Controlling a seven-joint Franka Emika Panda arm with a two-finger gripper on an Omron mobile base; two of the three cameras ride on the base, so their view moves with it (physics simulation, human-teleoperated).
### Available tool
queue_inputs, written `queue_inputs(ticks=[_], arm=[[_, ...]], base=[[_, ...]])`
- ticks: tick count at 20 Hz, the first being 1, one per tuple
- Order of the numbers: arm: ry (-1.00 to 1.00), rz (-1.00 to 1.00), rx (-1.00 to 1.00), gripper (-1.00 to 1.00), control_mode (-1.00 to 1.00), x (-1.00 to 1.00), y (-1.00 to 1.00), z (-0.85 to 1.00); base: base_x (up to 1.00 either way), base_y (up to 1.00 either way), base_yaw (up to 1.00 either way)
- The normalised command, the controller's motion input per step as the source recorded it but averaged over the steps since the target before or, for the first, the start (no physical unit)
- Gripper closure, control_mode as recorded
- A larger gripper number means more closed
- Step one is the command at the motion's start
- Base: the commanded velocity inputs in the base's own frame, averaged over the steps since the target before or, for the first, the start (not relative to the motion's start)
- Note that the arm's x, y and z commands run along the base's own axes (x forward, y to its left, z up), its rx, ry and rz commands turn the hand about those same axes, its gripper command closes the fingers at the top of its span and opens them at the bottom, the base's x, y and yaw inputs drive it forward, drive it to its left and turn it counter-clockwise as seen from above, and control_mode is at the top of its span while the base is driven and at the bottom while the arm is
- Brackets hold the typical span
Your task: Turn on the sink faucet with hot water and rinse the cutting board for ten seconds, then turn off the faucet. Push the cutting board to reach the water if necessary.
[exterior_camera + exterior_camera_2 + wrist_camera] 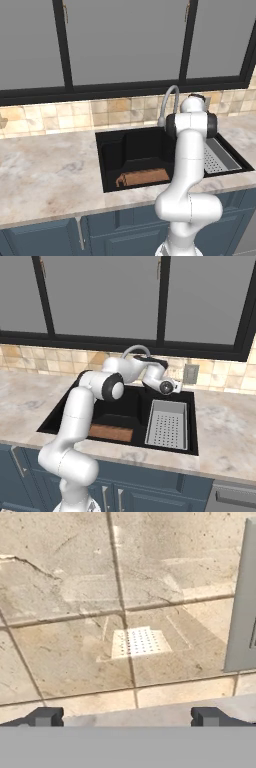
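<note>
Your claw stands wide, holding nothing, nosed up to tiled backsplash, grey wall plate at its right edge. Sink faucet sits just beside claw; cutting board lies well below and back from claw, at sink front wall. No water running. Risk: board far from spout, stream may miss it unless you push it. Risk: fingers strike tile or spout on reach. Faucet handle not discernible; arm covers part of board and basin.

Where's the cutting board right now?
The cutting board lies flat in the sink along its front wall, left of the grey drain tray.
</note>
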Motion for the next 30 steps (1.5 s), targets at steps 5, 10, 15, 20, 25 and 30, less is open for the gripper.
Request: queue_inputs(ticks=[5,10,15,20,25,30], arm=[[0.03,0.08,0.0,-1.0,-1.0,-0.69,-0.94,-0.28],[0.01,0.06,0.0,-1.0,-1.0,-0.7,-0.99,-0.28],[0.0,0.06,0.0,-1.0,-1.0,-0.61,-1.0,-0.26],[0.0,0.07,0.0,-1.0,-1.0,-0.64,-1.0,-0.19],[0.0,0.08,0.0,-1.0,-1.0,-0.74,-0.91,-0.04],[0.01,0.06,0.0,-1.0,-1.0,-0.84,-0.51,0.19]], base=[[0.0,0.0,0.0],[0.0,0.0,0.0],[0.0,0.0,0.0],[0.0,0.0,0.0],[0.0,0.0,0.0],[0.0,0.0,0.0]])
